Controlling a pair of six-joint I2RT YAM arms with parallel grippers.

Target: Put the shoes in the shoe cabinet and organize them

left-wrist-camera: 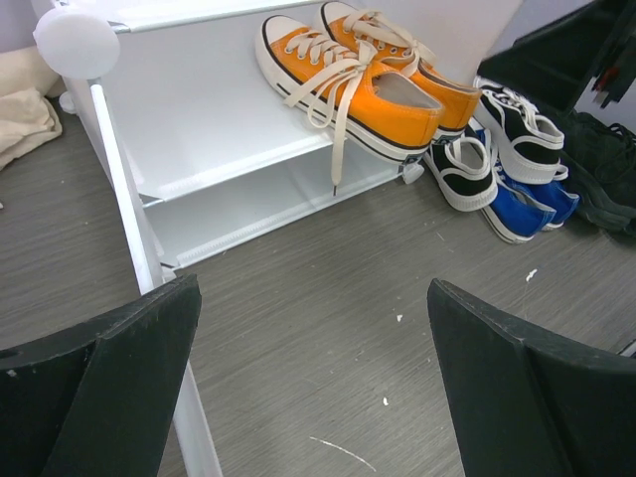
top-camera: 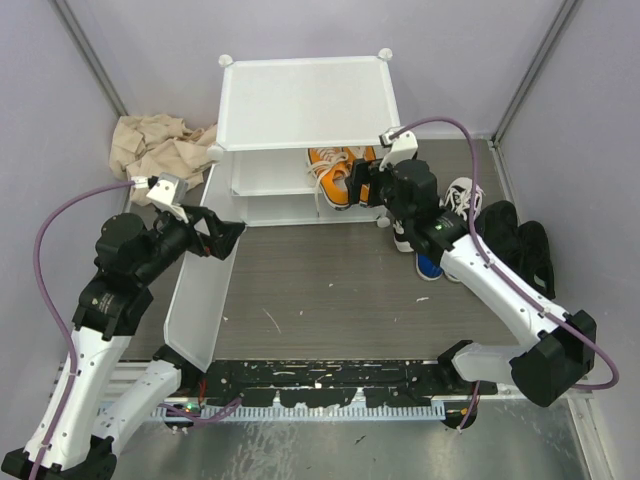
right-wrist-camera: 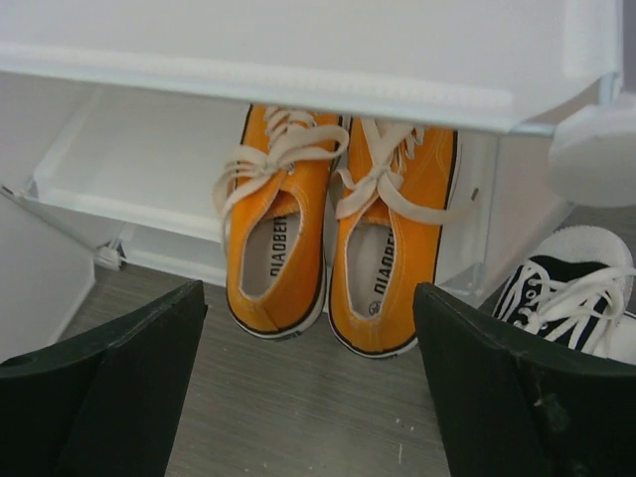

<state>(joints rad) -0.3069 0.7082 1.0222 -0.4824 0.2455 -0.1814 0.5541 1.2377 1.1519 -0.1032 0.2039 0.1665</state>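
The right gripper [right-wrist-camera: 308, 293] has its black fingers spread wide, holding and touching nothing. Just ahead of it, a pair of orange canvas sneakers with white laces [right-wrist-camera: 298, 214] sits side by side on the inner shelf [right-wrist-camera: 129, 159] of the white plastic shoe cabinet [top-camera: 305, 100], toes inward and heels overhanging the shelf's edge. A black-and-white sneaker [right-wrist-camera: 566, 288] lies just right of the cabinet. The left gripper [left-wrist-camera: 313, 288] is likewise spread and empty, beside the open white door panel [top-camera: 205, 300].

Shoe pair [right-wrist-camera: 298, 199] sits on the cabinet shelf [right-wrist-camera: 129, 169] just ahead of the right gripper [right-wrist-camera: 308, 298]; another shoe [right-wrist-camera: 566, 288] off right, on the floor [right-wrist-camera: 298, 427] I think.
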